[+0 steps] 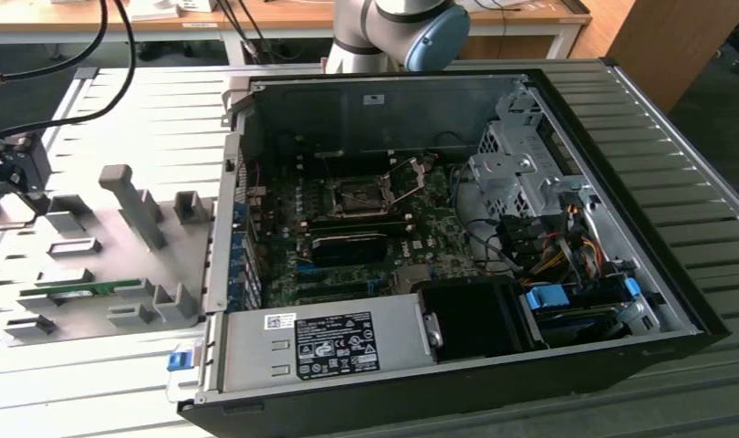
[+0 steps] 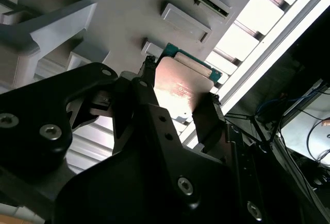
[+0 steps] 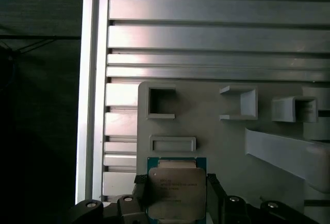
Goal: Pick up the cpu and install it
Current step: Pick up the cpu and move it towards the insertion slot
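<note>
The cpu point(image 3: 175, 190) is pinched between the two black fingers point(image 3: 214, 195) of my gripper point(image 3: 177, 199). They press on two opposite edges and leave the shiny metal lid facing the first wrist view's camera and untouched. I judge the edge grip is meant to keep pressure off the lid and the underside, and to hold the chip flat for seating. It is over the grey fixture plate point(image 1: 114, 265), just beside the plate's small rectangular pockets point(image 3: 161, 103), near the plate's edge by the ribbed table point(image 3: 216, 23). It hangs clear of the plate. The green memory stick point(image 1: 78, 292) lies in its own slot on the same plate. The open computer case point(image 1: 467, 228) lies well apart, toward the exterior view's right, its side off so the socket point(image 1: 351, 196) faces upward. The socket's metal frame looks swung up, which I take to be ready for the chip.
</note>
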`<action>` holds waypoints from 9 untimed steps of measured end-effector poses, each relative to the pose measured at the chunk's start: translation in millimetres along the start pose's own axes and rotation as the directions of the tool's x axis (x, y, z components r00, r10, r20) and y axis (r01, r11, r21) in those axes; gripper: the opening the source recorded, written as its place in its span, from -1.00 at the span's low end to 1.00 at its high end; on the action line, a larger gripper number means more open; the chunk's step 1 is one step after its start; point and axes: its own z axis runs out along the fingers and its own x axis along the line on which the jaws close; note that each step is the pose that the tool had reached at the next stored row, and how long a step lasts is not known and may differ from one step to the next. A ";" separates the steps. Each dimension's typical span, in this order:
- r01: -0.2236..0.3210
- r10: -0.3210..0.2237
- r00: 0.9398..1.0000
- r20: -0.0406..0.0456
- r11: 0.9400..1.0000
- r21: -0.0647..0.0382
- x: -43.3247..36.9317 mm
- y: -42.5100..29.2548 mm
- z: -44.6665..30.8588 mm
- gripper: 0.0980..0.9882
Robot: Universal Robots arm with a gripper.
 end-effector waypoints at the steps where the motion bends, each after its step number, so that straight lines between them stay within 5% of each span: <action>1: 0.000 0.000 1.000 0.000 1.000 0.000 0.0 0.0 0.0 0.00; 9: -0.001 0.001 1.000 0.000 1.000 -0.003 0.3 0.2 -2.9 0.00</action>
